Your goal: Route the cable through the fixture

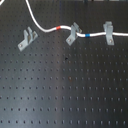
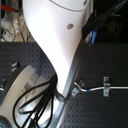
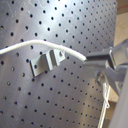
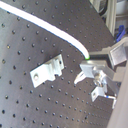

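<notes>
The white cable (image 1: 42, 29) comes down from the top left of the first exterior view. Its red band (image 1: 61, 27) lies before a middle grey clip (image 1: 74, 32), and its blue band (image 1: 86, 35) lies after it. The fixture (image 1: 28, 39), a wide U-slot clip, stands empty at the first exterior view's left, with the cable passing beside it. In both wrist views my gripper (image 3: 97, 59) (image 4: 94, 61) is shut on the cable (image 3: 50, 46) (image 4: 55, 27), held above the fixture (image 3: 47, 62) (image 4: 46, 71).
A narrower grey clip (image 1: 108, 32) at the first exterior view's right holds the cable. The black perforated board (image 1: 65, 90) carries all the clips. In the second exterior view my white arm (image 2: 55, 40) and black hoses (image 2: 35, 100) hide the left half; the clip (image 2: 105, 86) shows.
</notes>
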You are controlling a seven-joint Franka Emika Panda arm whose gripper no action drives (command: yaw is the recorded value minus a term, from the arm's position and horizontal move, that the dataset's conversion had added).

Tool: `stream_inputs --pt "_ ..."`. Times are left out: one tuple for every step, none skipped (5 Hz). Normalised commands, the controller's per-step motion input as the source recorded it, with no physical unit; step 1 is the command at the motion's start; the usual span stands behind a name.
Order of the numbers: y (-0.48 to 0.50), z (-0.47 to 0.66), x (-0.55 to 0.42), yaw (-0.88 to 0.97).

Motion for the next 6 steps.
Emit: stream_inputs --pt "0.016 0.00 -0.038 0.00" --pt "-0.018 0.04 0.044 0.00" --pt "0.205 0.73 0.441 0.47" --pt "0.231 0.75 0.280 0.67" --pt "0.001 0.38 0.002 0.78" --pt "-0.023 0.00 -0.044 0.06"
